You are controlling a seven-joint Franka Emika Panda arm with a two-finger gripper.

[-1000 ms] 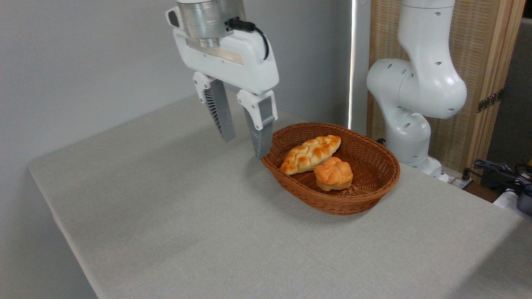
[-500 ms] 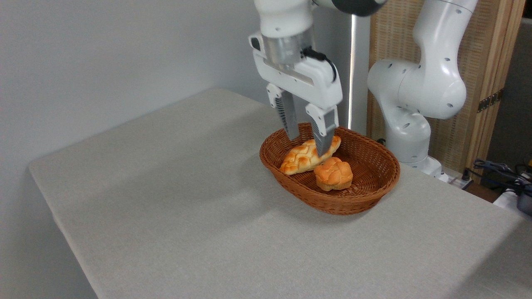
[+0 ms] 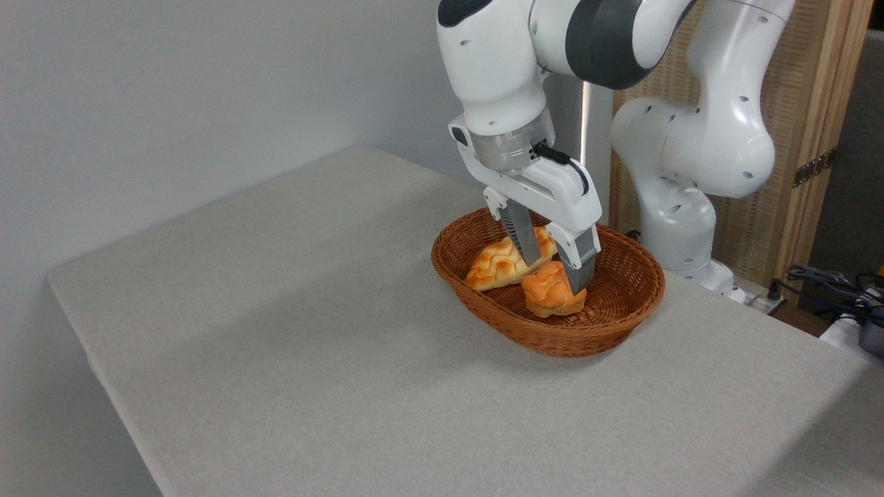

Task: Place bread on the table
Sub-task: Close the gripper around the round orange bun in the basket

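Observation:
The bread (image 3: 545,295), a small round knotted bun with an orange-golden crust, lies inside the brown wicker basket (image 3: 552,342) on the light-grey table (image 3: 297,331). My gripper (image 3: 556,276) has come down into the basket and stands open. One finger is at the bun's far left side and the other at its right side, so the bun's top sits between them. I cannot tell whether the fingers touch the crust.
A longer, paler braided loaf (image 3: 492,266) lies in the basket just left of the bun, partly behind my left finger. The arm's white base (image 3: 680,207) stands behind the basket. Cables (image 3: 829,283) lie at the far right edge.
The gripper moved from above the table left of the basket, rightward over the braided loaf, then down around the round bun. Both breads have stayed in place.

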